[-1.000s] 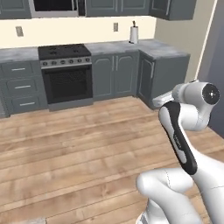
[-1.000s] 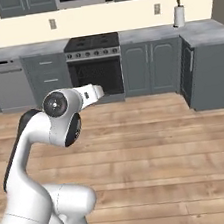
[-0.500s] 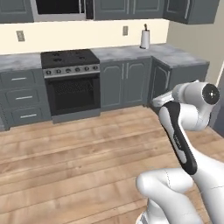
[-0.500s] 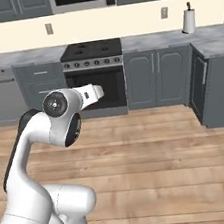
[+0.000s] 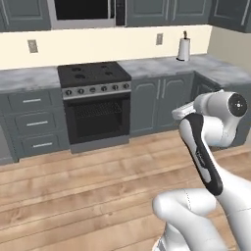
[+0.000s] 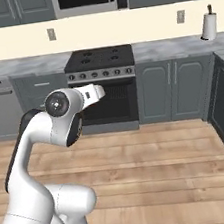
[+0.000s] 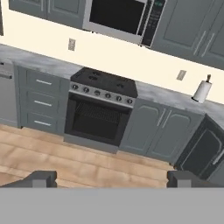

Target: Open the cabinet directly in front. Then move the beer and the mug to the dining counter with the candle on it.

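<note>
My gripper (image 7: pixel 112 179) is open and holds nothing; its two dark fingertips (image 7: pixel 43 178) stand wide apart and point at the far kitchen wall. In the right base view the white hand (image 6: pixel 92 92) is raised at about chest height over the wooden floor. Dark grey wall cabinet doors (image 7: pixel 188 26) with silver bar handles hang shut beside the microwave (image 7: pixel 120 15). I cannot tell which of them is the cabinet of the task. The beer, the mug, the dining counter and the candle are out of view.
A black stove (image 5: pixel 93 105) with an oven door stands in the middle of the far wall, with low grey base cabinets (image 5: pixel 157 103) on both sides. A paper towel roll (image 5: pixel 184 48) stands on the grey counter at the right. Wooden floor (image 6: pixel 156 163) lies between me and the units.
The whole picture has shifted and grown: the base has driven nearer to the stove wall. The arm keeps its pose and the gripper stays open.
</note>
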Controlling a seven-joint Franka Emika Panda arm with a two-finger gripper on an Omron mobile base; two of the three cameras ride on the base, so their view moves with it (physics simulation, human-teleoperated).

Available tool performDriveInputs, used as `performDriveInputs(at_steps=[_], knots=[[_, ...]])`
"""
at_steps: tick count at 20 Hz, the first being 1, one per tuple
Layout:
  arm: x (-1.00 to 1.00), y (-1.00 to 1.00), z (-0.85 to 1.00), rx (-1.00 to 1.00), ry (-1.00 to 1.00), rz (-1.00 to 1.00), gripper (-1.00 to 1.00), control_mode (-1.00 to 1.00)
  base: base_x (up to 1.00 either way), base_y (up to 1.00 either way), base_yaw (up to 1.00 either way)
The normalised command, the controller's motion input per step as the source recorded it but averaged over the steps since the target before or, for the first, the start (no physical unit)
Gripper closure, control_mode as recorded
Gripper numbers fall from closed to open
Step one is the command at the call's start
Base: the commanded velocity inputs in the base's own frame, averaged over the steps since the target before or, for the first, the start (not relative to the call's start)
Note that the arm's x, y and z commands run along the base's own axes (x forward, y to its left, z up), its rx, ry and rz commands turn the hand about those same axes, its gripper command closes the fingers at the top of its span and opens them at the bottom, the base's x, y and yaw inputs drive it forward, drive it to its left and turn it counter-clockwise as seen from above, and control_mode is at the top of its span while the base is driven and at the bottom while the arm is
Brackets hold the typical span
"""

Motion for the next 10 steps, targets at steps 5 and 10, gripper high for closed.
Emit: performDriveInputs(at_steps=[5,10], knots=[[0.0,0.0,0.0,0.0,0.0,0.0,-1.0,1.0,0.77,1.0,-0.02],[0.0,0.0,0.0,0.0,0.0,0.0,-1.0,1.0,0.05,1.0,-0.08]])
